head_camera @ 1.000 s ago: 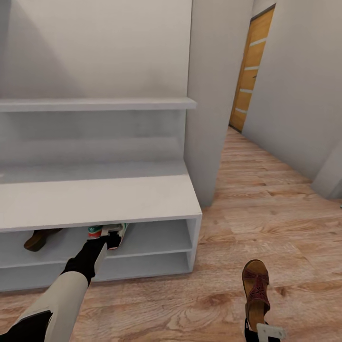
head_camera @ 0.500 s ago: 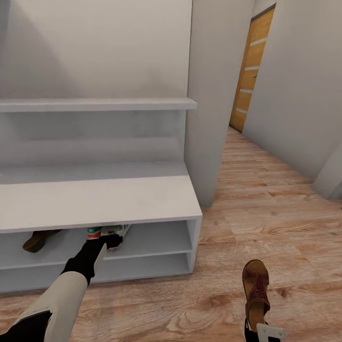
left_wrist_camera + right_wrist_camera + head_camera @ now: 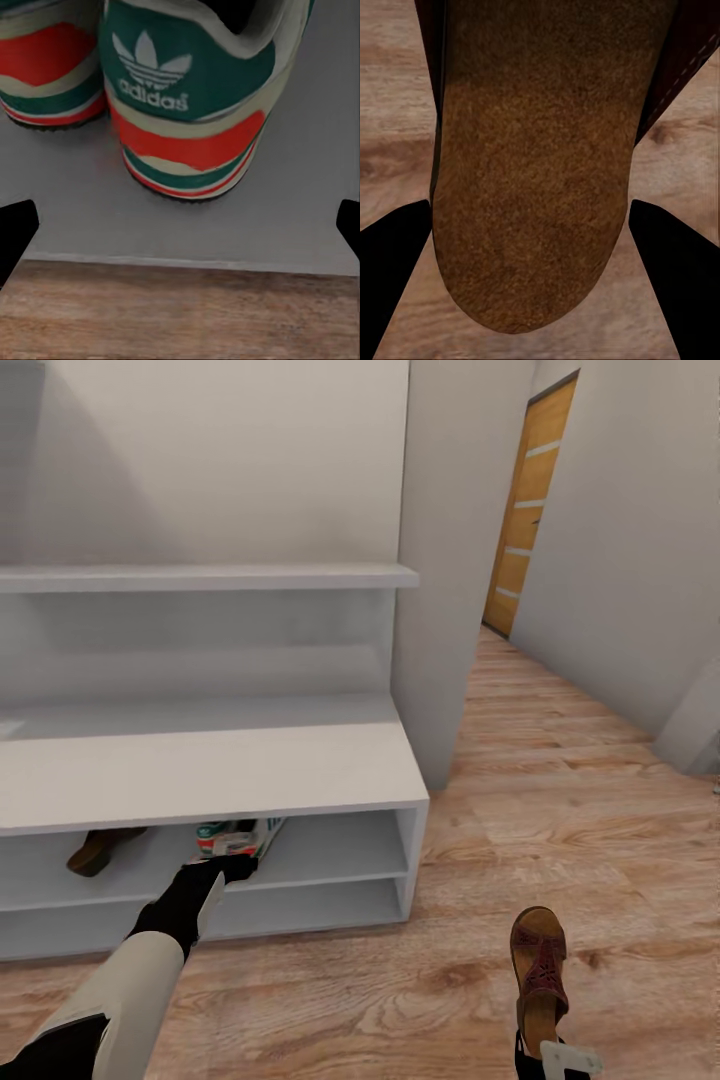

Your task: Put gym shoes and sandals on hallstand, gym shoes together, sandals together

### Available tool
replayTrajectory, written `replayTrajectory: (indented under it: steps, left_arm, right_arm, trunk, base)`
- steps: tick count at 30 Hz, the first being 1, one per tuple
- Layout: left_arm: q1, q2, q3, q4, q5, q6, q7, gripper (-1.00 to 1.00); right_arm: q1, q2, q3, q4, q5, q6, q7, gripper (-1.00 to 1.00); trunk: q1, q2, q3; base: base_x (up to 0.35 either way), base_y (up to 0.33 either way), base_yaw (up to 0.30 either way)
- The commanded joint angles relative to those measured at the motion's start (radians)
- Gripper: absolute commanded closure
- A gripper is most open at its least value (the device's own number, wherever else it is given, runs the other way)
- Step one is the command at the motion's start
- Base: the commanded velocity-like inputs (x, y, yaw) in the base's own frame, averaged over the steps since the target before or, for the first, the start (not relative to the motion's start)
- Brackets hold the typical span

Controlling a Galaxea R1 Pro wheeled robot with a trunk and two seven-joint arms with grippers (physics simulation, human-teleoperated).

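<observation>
Left claw (image 3: 180, 225) open behind gym shoes (image 3: 191, 97) on hallstand (image 3: 300, 780).

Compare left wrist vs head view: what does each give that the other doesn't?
Left wrist: two gym shoes heels-on, side by side on the grey shelf board, apart from the left gripper fingertips, with floor planks below the board's edge.

Head: part of the hallstand, one sandal on the same tier, the other sandal at the right gripper, plus the corridor floor and door.

Both: the left gripper at the shoes' tier.
</observation>
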Motion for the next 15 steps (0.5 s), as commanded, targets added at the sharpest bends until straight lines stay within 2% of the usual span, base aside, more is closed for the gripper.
replayTrajectory:
  steps: [1, 12, 15]
  left_arm:
    - [0.000, -0.001, 0.005, -0.002, -0.009, 0.004, -0.002, -1.00]
    - [0.003, 0.005, 0.009, -0.001, -0.006, -0.002, -0.013, -1.00]
    - [0.011, 0.009, 0.016, 0.007, -0.003, -0.052, -0.015, -1.00]
  right_arm:
    - [-0.001, 0.000, 0.001, 0.001, 0.008, 0.000, -0.007, 1.00]
    - [-0.001, 0.000, 0.001, 0.001, 0.007, 0.000, -0.007, 1.00]
    - [-0.001, 0.000, 0.001, 0.001, 0.007, 0.000, -0.007, 1.00]
  trunk:
    - [-0.001, 0.000, -0.001]
    - [-0.001, 0.000, -0.001]
    - [-0.001, 0.000, -0.001]
  base:
    - [-0.295, 0.111, 0.000]
    - [-0.309, 0.117, 0.000]
    - [-0.313, 0.119, 0.000]
